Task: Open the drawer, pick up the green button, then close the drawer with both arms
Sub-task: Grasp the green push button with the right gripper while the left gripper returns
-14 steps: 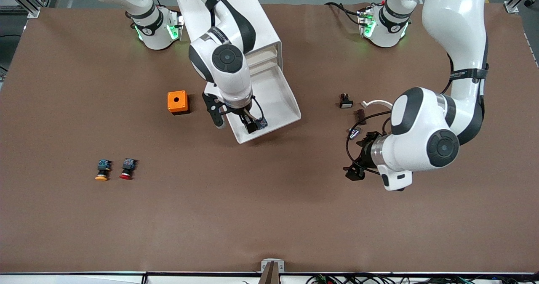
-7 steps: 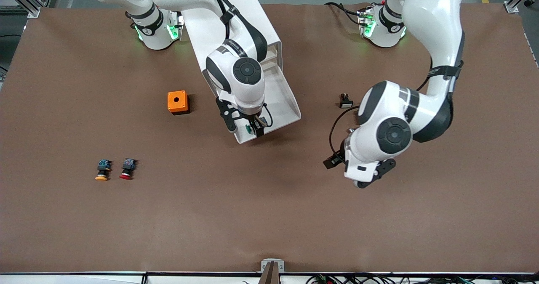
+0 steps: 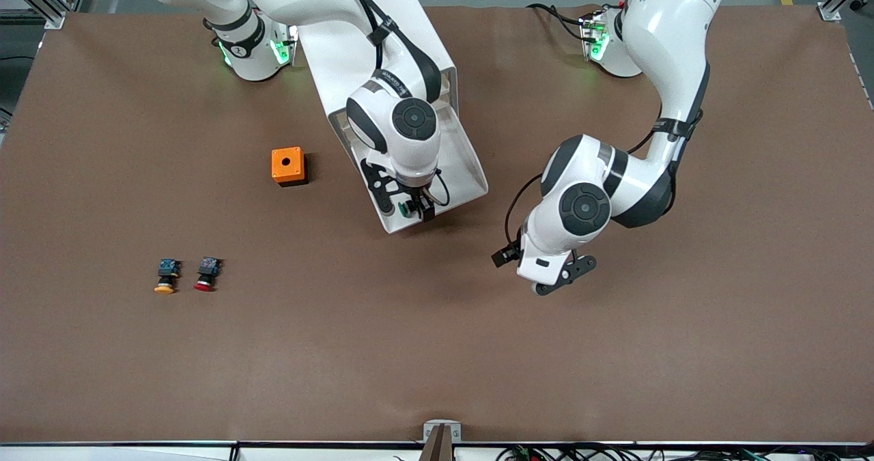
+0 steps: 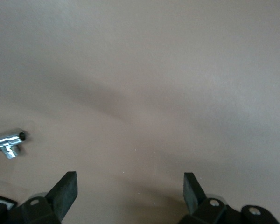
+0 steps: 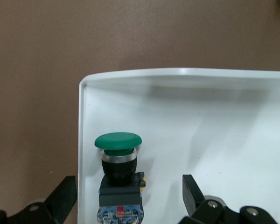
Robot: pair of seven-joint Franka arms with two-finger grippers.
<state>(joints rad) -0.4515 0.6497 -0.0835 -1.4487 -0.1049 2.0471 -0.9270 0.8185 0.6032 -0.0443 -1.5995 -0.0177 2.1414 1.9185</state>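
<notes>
Now the left gripper (image 3: 546, 280) has been swung nearer the drawer (image 3: 437, 201), fingers spread. The right wrist view shows the right gripper (image 5: 128, 196) spread around the button (image 5: 118, 158).

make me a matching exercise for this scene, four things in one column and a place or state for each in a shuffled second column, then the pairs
1. green-capped push button
2. orange square box with a round hole
3. left pincer
4. white plastic drawer

A. pulled out
B. open over bare brown table
C. lying in the drawer between the right pincer's open fingers
D. on the table beside the drawer, toward the right arm's end

Pairs: 1-C, 2-D, 3-B, 4-A
</notes>
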